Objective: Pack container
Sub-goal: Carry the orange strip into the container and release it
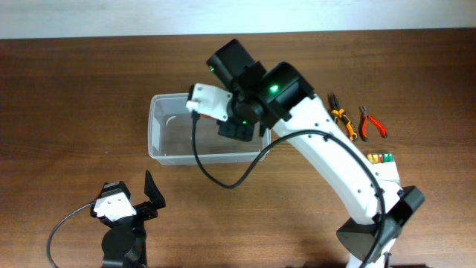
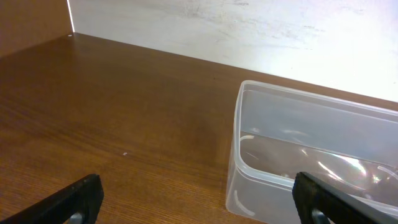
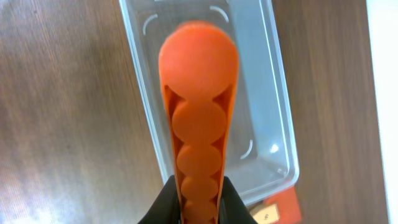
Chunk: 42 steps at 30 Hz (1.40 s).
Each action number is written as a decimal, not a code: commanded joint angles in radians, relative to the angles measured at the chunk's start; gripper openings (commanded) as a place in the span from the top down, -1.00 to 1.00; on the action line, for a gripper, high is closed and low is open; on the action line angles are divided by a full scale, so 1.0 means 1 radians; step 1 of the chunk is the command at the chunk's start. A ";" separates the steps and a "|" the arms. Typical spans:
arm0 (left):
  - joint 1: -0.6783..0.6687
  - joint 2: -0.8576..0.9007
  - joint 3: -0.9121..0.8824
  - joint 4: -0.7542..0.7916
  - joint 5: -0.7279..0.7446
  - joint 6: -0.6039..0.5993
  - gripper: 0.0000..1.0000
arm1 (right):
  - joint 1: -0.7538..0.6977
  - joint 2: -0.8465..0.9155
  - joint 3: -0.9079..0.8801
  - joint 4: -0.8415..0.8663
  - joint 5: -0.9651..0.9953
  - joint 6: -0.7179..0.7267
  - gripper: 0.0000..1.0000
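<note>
Placing is in hand: the right gripper (image 3: 198,202), clamped on an orange plastic tool (image 3: 199,93), hangs over the clear container (image 1: 169,140) at mid-table, so the next move is probably to lower and let go, while the left gripper (image 2: 199,206) rests spread and empty.

The whole thing sits on a dark brown wood-grain table (image 1: 74,89), pretty matte, with the grain running lengthways. Along the far edge there's a pale off-white wall (image 1: 223,15). It looks a bit scuffed and smudgy in the left wrist view and is blown out bright toward the right. That same view shows 1 brown panel (image 2: 31,22) standing at the far left corner, meeting the wall at a thin white seam. The light is soft, leaving a hazy sheen on the tabletop in the right wrist view.
</note>
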<state>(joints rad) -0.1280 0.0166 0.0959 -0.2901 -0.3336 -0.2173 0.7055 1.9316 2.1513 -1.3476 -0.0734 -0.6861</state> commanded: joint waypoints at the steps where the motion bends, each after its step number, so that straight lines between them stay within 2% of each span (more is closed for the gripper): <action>1: -0.003 -0.004 -0.003 -0.002 -0.003 0.009 -0.99 | -0.002 0.042 -0.006 0.014 -0.005 -0.075 0.92; 22: -0.003 -0.004 -0.003 -0.002 -0.003 0.009 -0.99 | -0.013 0.366 -0.006 0.055 -0.077 -0.031 0.92; 32: -0.003 -0.004 -0.003 -0.002 -0.003 0.009 -0.99 | -0.013 0.413 -0.006 0.084 -0.077 -0.027 0.92; 37: -0.003 -0.004 -0.003 -0.002 -0.003 0.009 -0.98 | -0.013 0.413 -0.006 0.084 -0.077 -0.012 0.24; 42: -0.003 -0.004 -0.003 -0.002 -0.003 0.009 -0.99 | -0.013 0.413 -0.006 0.080 -0.077 -0.012 -0.08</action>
<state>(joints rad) -0.1280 0.0166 0.0959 -0.2901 -0.3336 -0.2173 0.6960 2.3405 2.1464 -1.2667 -0.1337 -0.7006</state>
